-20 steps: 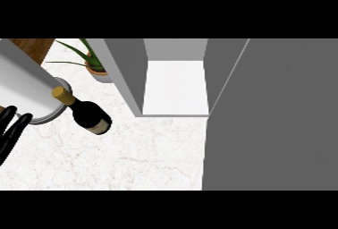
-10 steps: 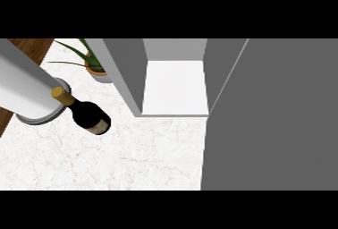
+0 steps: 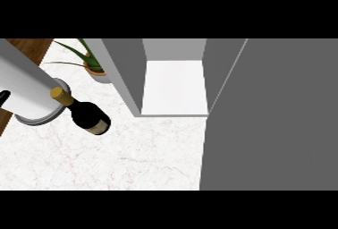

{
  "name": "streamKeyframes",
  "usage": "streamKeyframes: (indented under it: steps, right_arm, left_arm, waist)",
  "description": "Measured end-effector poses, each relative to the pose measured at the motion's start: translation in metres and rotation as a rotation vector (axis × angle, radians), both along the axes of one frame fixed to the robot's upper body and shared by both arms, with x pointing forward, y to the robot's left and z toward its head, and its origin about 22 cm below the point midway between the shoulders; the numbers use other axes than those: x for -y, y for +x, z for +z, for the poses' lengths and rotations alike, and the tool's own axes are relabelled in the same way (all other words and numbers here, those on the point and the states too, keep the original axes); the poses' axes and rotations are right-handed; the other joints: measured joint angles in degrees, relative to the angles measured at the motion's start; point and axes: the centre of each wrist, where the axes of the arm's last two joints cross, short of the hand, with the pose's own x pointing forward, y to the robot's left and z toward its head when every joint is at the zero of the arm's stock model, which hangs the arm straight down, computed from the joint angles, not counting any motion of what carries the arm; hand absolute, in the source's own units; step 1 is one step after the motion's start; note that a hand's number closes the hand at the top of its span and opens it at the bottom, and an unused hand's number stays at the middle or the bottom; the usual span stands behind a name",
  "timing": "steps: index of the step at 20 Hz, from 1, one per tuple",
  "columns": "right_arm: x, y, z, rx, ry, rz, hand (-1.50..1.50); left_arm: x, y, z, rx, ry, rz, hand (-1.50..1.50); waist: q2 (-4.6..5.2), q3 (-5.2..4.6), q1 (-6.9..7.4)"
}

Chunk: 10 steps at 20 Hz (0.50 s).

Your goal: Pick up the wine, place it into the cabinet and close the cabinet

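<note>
The wine bottle point(image 3: 90, 118), dark with a gold-capped neck and a tan label, stands on the white marble counter point(image 3: 119, 156) left of the cabinet. A white cylinder stands in the upper left corner, its round grey base right beside the bottle's neck. Of my left hand point(image 3: 3, 98) only a black sliver shows at the left edge, apart from the bottle's body. The cabinet point(image 3: 175, 87) is open and shows a bare white shelf. Its grey door point(image 3: 277, 116) stands swung out and fills the right side. My right hand is out of view.
A potted plant point(image 3: 91, 67) with long green leaves stands behind the bottle, against the cabinet's left wall point(image 3: 125, 71). A brown wooden strip point(image 3: 30, 44) runs along the counter's far left edge.
Most of my black left hand has slid out past the left edge. The bottle has barely shifted.
</note>
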Motion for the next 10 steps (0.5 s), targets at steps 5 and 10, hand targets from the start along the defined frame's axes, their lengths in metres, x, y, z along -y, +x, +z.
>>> streamKeyframes:
  steps: [5,10]
  right_arm:
    - [0.004,0.0,0.006,0.002,-0.019,-0.019,-1.5]
    - [0.003,0.0,0.007,-0.002,-0.025,-0.014,-1.5]
  left_arm:
    - [-0.006,0.015,-0.019,-0.04,0.014,-0.013,-1.5]
    - [-0.008,0.027,-0.04,-0.074,0.026,-0.026,-1.5]
  waist:
    - [0.01,0.0,-0.11]
    - [0.02,0.0,-0.11]
